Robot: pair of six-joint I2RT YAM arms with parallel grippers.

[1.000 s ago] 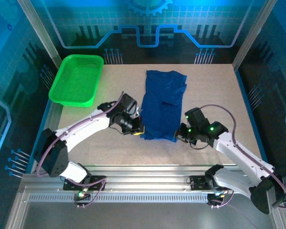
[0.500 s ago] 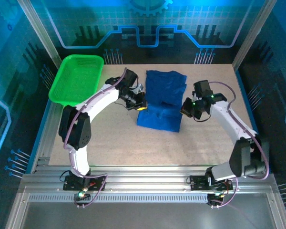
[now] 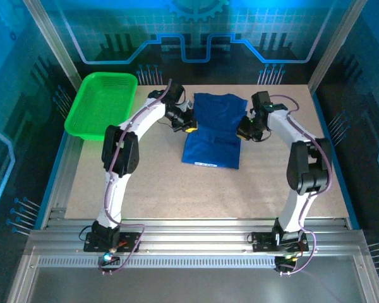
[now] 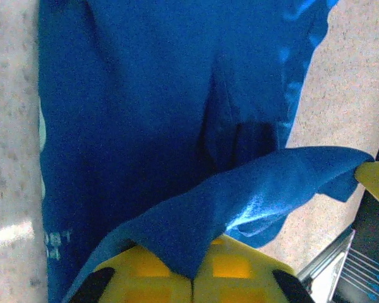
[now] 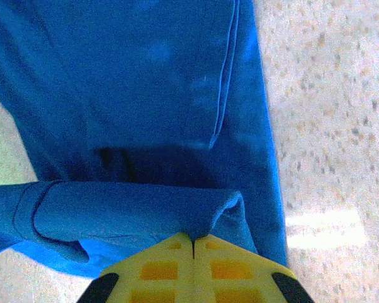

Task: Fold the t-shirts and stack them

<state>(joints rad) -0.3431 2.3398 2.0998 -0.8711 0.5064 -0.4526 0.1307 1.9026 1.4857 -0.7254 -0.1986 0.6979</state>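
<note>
The royal-blue t-shirt [image 3: 213,142] lies flat at the table's centre, folded into a narrow strip. Its raised edge hangs between my two grippers over the far half. My left gripper [image 3: 189,127] is at the shirt's left side, shut on a pinch of blue cloth [image 4: 240,202], the yellow fingers [image 4: 240,278] pressed together. On the shirt's right side, my right gripper [image 3: 242,134] is shut on a fold of the same cloth [image 5: 139,211]. In the right wrist view the gripper [image 5: 194,240] has the fabric rising out of its closed tips. A white print shows at the near edge.
A green plastic basket [image 3: 101,104] stands at the far left of the table. Metal frame posts and blue panels wall in the far edge and both sides. Bare speckled tabletop [image 3: 158,189] lies between the shirt and the arm bases.
Both arms have swung from the near edge toward the far side, carrying the shirt's near edge up and over. The shirt now covers a shorter length of table.
</note>
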